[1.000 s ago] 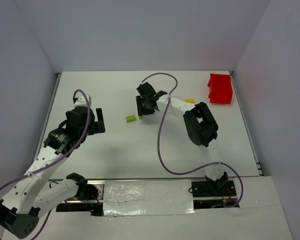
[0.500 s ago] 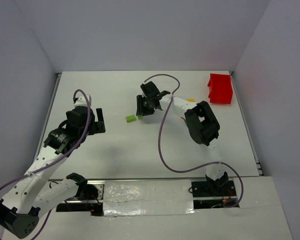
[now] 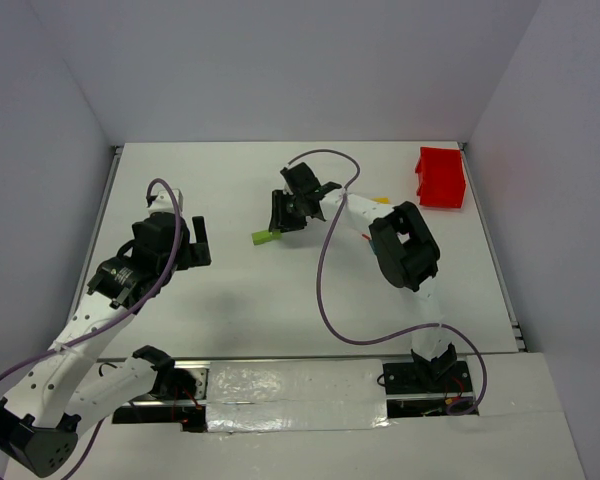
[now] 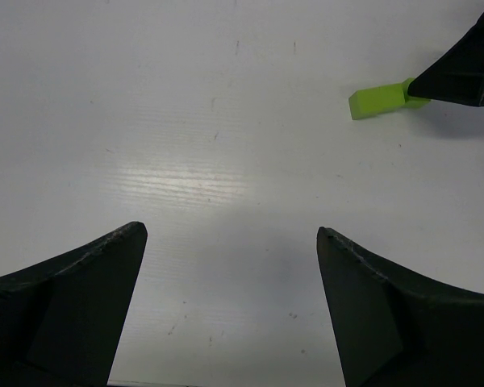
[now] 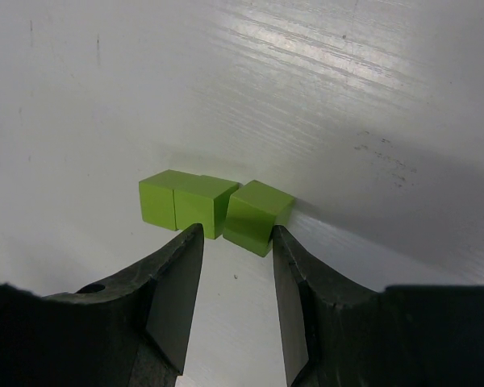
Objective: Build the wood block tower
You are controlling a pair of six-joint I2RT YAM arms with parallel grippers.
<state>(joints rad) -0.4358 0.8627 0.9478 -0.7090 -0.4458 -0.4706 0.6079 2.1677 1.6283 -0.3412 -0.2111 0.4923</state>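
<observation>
Right gripper [image 5: 237, 232] half apart, tips astride the green blocks [image 5: 198, 201] in the middle of the worktop [image 3: 270, 295], not clamped. Best to square up and sink lower before squeezing. Left gripper [image 4: 231, 232] wide apart, idle.

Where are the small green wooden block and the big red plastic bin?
small green wooden block [image 3: 264, 237], top external view, its upper face.
big red plastic bin [image 3: 442, 193], top external view, its near wall.

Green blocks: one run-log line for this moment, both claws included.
left claw: open, empty | right claw: tips flank green blocks, grip unclear | green blocks: side by side on table, unstacked
</observation>
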